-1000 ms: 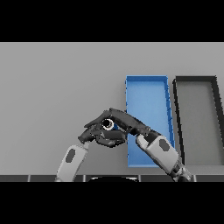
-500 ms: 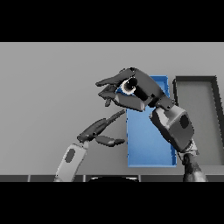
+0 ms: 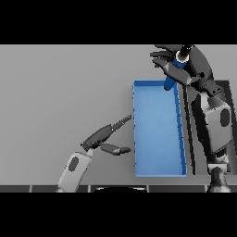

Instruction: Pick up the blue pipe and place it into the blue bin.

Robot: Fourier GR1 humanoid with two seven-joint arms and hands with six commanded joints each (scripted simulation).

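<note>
Head view showed the right hand (image 3: pixel 187 67) raised over the far end of the blue bin (image 3: pixel 157 173), its fingers curled round the blue pipe (image 3: pixel 173 74). That pipe hung tilted, its dark open end up by the thumb and its lower end dipping past the bin's far rim. A dark bin (image 3: pixel 231 88) lay just beside the blue one, mostly hidden by the right arm. Left of the bin, the left hand (image 3: pixel 104 136) hovered over the table (image 3: pixel 60 92) with fingers straight and relaxed, holding nothing.
</note>
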